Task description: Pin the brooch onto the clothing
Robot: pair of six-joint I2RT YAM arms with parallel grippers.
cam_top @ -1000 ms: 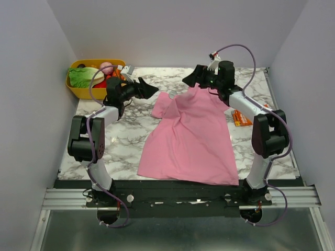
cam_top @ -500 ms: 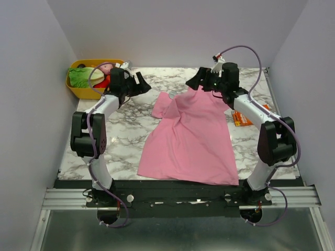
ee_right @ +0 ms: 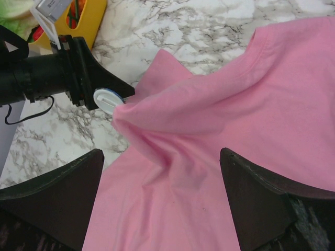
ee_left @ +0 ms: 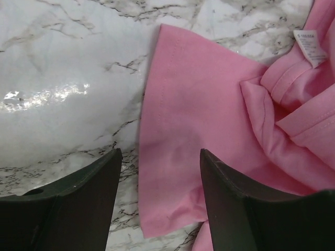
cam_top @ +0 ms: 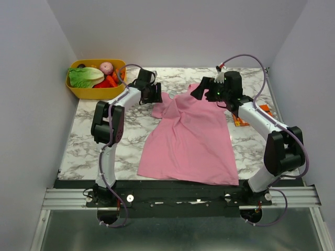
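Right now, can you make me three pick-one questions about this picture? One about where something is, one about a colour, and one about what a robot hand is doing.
1. Where on the table is the yellow basket?
A) the middle
B) the far left corner
C) the near right corner

2. What colour is the T-shirt?
A) blue
B) green
C) pink

3. How is the left hand?
A) open
B) shut tight
C) gripping a carrot

Answers:
1 B, the top view shows it at the far left corner.
2 C, the cloth is pink in every view.
3 A, its wrist view shows the fingers apart over the sleeve.
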